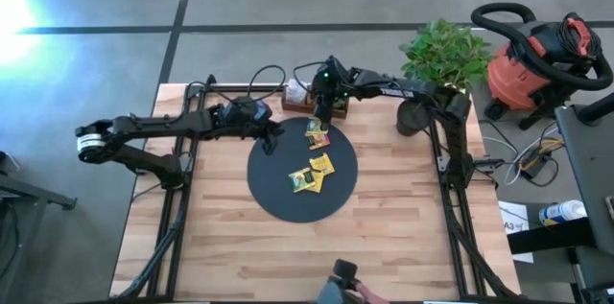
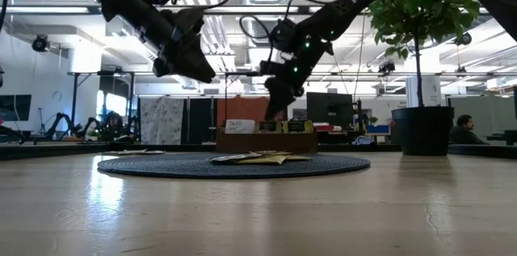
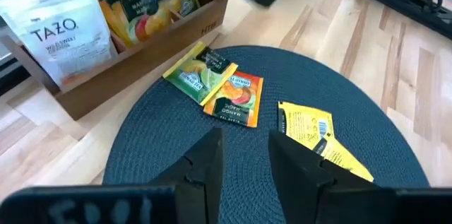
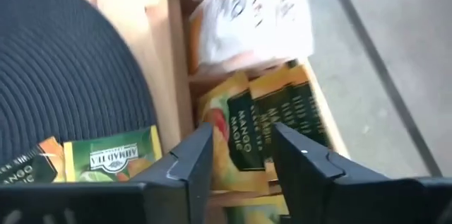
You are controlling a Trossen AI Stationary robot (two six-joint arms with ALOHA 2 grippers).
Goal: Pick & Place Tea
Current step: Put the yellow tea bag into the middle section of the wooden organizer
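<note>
Several tea packets lie on the black disc [image 1: 302,175]: a green one [image 3: 194,79], an orange one [image 3: 236,100] and a pile of yellowish ones. More orange packets [image 4: 244,128] stand in the wooden tray [image 1: 299,99] at the disc's far edge. My right gripper [image 4: 244,157] hangs open just over those packets, pointing steeply down. My left gripper [image 3: 247,153] hovers open above the disc's far-left part, well clear of it [image 2: 190,62].
White Tazo packets [image 3: 60,33] fill the tray's other compartment. A potted plant [image 1: 443,55] stands at the table's far right corner. A red vacuum [image 1: 537,59] sits off the table to the right. Bare wood lies around the disc toward the near edge.
</note>
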